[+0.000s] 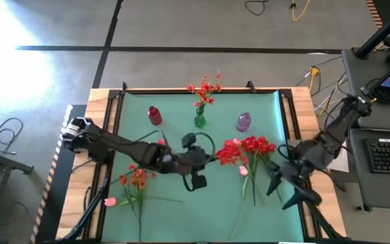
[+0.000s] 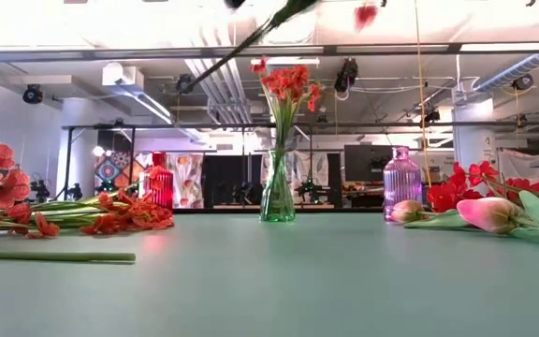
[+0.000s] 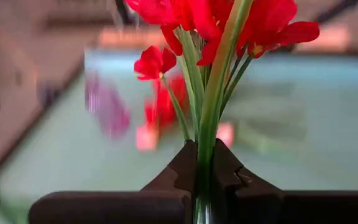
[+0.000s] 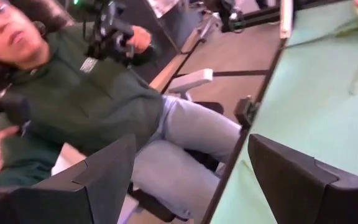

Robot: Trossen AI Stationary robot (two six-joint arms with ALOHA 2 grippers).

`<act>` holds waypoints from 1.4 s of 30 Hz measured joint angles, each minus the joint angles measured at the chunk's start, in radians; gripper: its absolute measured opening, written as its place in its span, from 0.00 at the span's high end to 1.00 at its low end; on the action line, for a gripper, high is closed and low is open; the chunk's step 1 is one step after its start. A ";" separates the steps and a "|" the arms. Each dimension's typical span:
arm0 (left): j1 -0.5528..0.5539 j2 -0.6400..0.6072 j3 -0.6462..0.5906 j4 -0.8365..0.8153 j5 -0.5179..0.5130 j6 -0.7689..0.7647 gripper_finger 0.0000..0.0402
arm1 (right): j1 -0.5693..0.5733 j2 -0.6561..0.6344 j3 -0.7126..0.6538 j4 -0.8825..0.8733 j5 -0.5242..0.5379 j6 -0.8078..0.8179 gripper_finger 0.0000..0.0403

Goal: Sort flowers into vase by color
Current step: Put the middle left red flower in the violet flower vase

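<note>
Now: left gripper (image 3: 205,180) clamped on deep red flower (image 1: 230,153) stem, blossoms straight out ahead of the fingertips, stem running along the finger axis, lifted over the mat. Red vase (image 1: 154,116) back behind the wrist, green vase (image 1: 200,120) with orange flowers beside it, purple vase (image 1: 243,122) beyond the blossoms. Right gripper (image 4: 191,186) spread wide, empty, at the table edge.

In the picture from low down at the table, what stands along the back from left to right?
Red vase → clear green vase with orange-red flowers → purple vase.
</note>
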 joint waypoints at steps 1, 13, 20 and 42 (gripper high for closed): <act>0.006 -0.008 0.000 0.065 0.001 0.055 1.00 | 0.018 0.000 0.000 0.006 0.023 -0.010 0.25; 0.231 0.012 -0.011 0.677 0.379 0.319 1.00 | 0.078 0.017 0.000 0.021 0.163 -0.051 0.25; 0.357 0.136 -0.012 0.994 0.613 0.352 1.00 | 0.077 0.027 0.000 0.050 0.161 -0.110 0.25; 0.517 0.515 0.035 1.614 0.667 0.263 1.00 | 0.075 0.037 0.000 0.071 0.241 -0.169 0.25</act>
